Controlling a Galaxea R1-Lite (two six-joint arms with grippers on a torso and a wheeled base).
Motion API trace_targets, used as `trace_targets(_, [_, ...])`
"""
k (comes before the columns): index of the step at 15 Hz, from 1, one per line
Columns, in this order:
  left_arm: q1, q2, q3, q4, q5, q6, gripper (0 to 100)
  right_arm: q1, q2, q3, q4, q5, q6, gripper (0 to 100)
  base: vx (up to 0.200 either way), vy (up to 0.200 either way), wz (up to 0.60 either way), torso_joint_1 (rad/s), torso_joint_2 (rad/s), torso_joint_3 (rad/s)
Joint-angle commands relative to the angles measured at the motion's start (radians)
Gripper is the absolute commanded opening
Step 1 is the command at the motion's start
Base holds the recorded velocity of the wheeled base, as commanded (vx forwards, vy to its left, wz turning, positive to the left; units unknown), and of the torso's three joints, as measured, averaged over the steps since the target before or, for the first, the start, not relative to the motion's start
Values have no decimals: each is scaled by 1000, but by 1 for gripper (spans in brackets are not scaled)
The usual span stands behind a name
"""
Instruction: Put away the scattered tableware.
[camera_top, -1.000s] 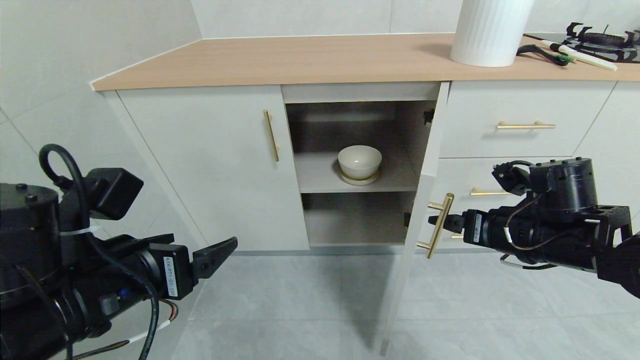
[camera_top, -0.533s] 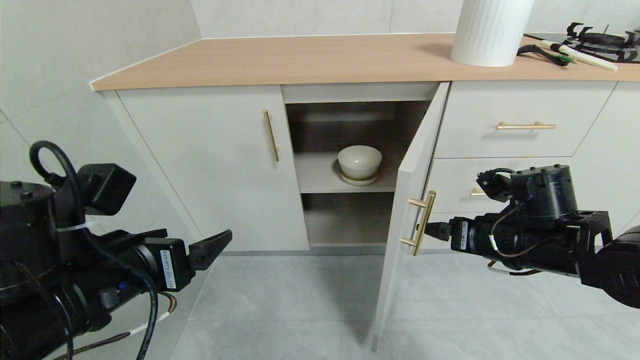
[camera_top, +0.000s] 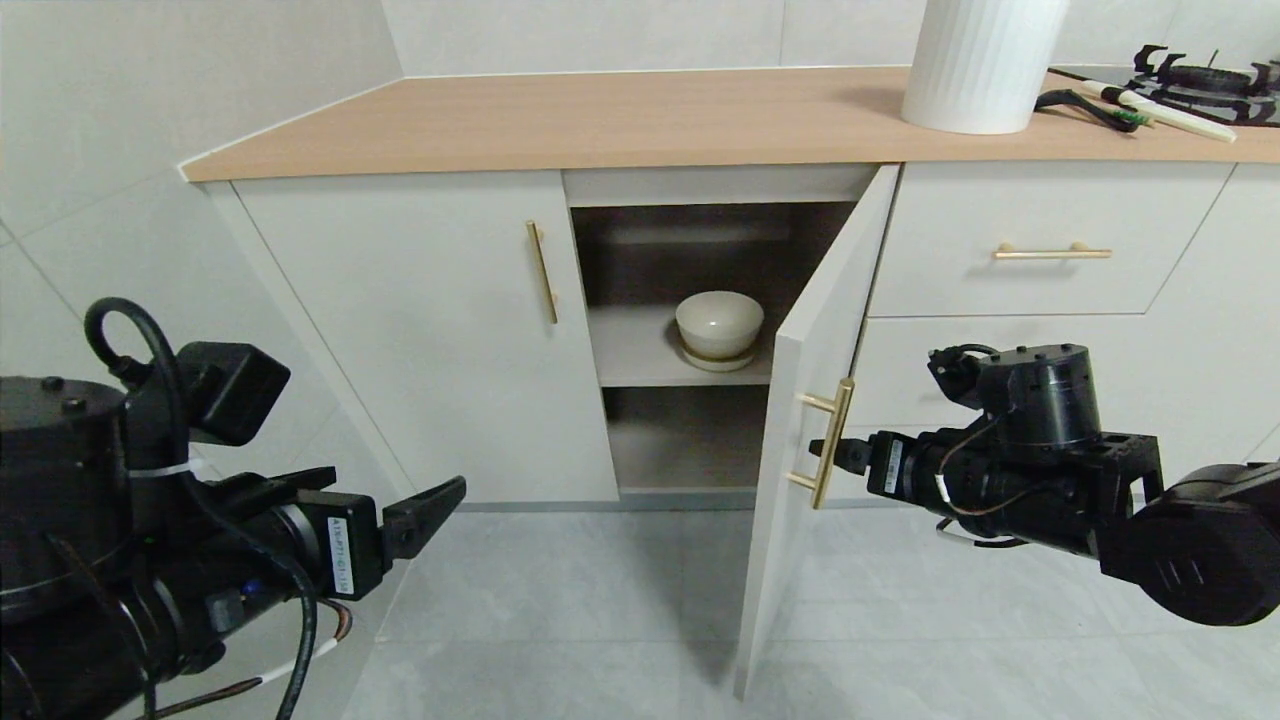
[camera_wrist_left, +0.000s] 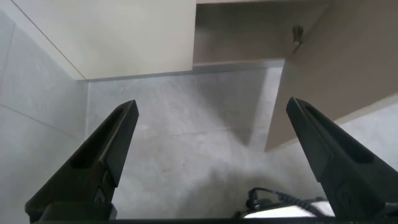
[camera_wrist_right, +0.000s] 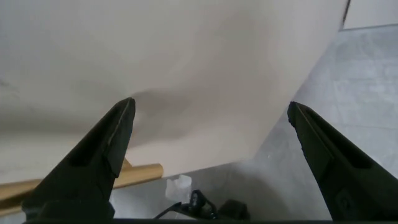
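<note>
While the bowl (camera_top: 719, 320) is seated on its saucer (camera_top: 716, 362) on the cabinet shelf (camera_top: 640, 350), the half-open door (camera_top: 800, 400) is faced near its handle (camera_top: 842, 405) by the spread right gripper (camera_top: 830, 450). The left gripper (camera_wrist_left: 211, 106) is held spread too. The door is judged light and stiff, best pushed beside the handle.

— Is there anything you can read here?

— Hardly anything. Look just behind the left claw (camera_top: 447, 497): the left-arm label (camera_top: 341, 556) is a white strip on the black wrist with one line of dark print running along it. The characters are too small for you to read with any certainty.

— And on the other side?

— Just behind the right claw (camera_top: 826, 448) you'll see the right-arm label (camera_top: 893, 465), also a white strip on the black wrist. Its dark print is also too small to make out.
</note>
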Motion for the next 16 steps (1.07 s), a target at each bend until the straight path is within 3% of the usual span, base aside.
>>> trace_targets(1, [0,3,8,-2,-1,2,100,8,13,-2,-8,0,1,100,0,0,0,0,0,0])
trace_targets(8, [0,4,8,0,-1,2,100,25,59,-2,-92,-43,27,100,200,0,0,0,2,2])
trace_targets(11, [0,7,8,-2,1,5,100,28,86,-10,-148,-66,56,100,0,0,0,0,0,0])
trace_targets(16, [0,6,8,-2,1,5,100,52,209,-94,-254,-250,113,100,0,0,0,0,0,0])
